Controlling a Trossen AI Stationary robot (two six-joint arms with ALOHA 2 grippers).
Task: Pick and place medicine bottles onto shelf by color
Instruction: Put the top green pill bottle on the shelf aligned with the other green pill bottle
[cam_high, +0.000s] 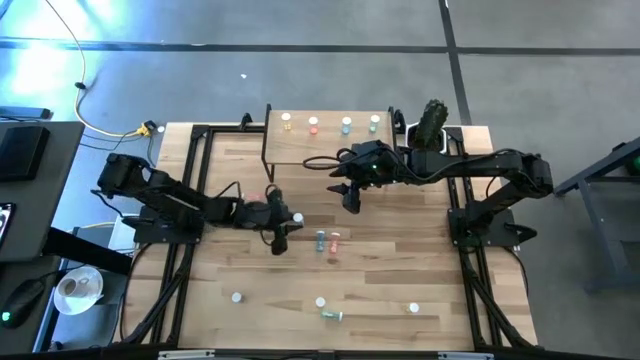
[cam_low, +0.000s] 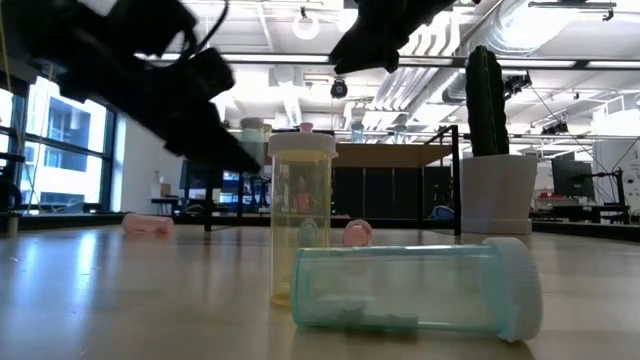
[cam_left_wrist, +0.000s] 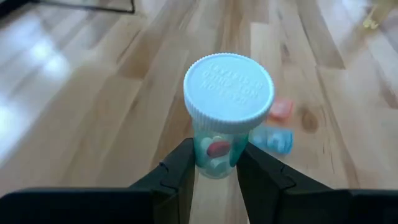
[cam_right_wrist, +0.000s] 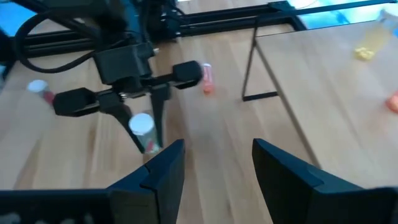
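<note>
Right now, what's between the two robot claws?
Only bare wooden table lies between the left gripper, shut on a bottle, and the open right gripper; the high view shows it.

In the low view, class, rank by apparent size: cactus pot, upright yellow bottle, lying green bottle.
1. Lying green bottle, though nearness inflates it.
2. Upright yellow bottle.
3. Cactus pot, far back, so its true size is unsure.

4 bottles (cam_high: 330, 123) on shelf (cam_high: 320, 148), others before it

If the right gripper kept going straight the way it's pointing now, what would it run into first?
Probably the left gripper and the white-capped bottle it holds, which sit just ahead of the open right gripper; depth is hard to judge, so it might meet bare tabletop first.
</note>
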